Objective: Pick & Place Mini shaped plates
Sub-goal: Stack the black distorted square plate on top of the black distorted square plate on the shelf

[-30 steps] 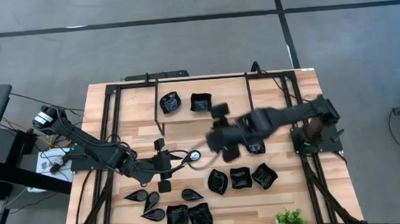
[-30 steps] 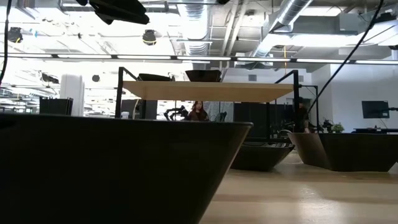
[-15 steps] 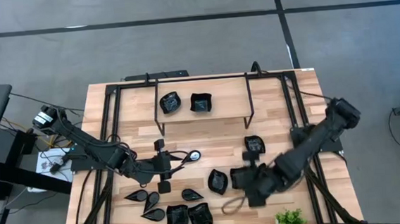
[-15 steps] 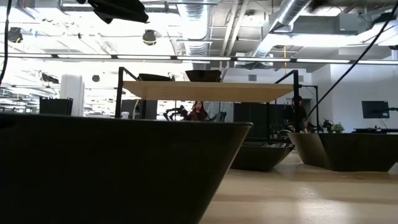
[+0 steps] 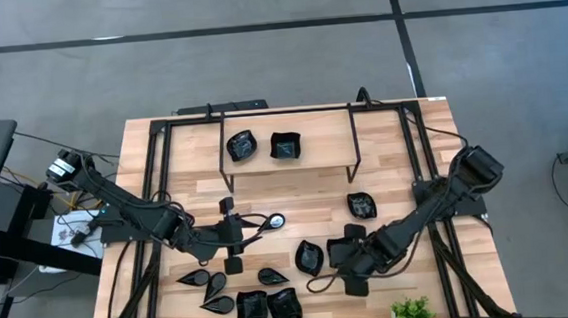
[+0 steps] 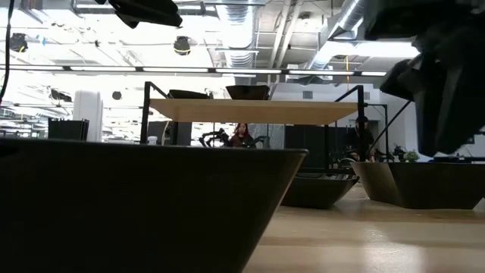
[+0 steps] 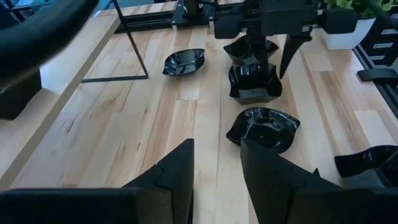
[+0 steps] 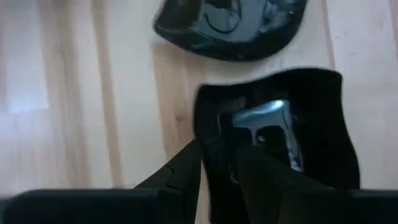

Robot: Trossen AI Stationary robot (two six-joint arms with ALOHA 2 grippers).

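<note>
Several mini shaped plates, glossy black, lie flat on the wooden table point(image 5: 267, 195). Two more stand on the raised shelf point(image 5: 263, 145). My right gripper point(image 5: 345, 261) is low over the row at the near right, pointing steeply down and open. Its fingertips point(image 8: 180, 177) stand on either side of the rim of a square plate point(image 8: 292, 137), and no touch shows. A wavy-round plate point(image 8: 230, 25) lies just beyond. My left gripper point(image 7: 217, 168) hovers open and holds nothing at the table's left middle, above the teardrop plates point(image 5: 212, 282).
A small green plant point(image 5: 411, 313) stands at the near edge, close to my right arm. The shelf's black frame point(image 5: 353, 144) crosses the far half of the table. Another plate point(image 5: 361, 206) lies between the shelf and the row. Square plates point(image 5: 266, 307) sit near the front edge.
My right gripper has swung from mid-table just in front of the shelf toward the near edge. It has dropped to the row of plates, tipping further down and rolling as it went. The plates have stayed in place.
</note>
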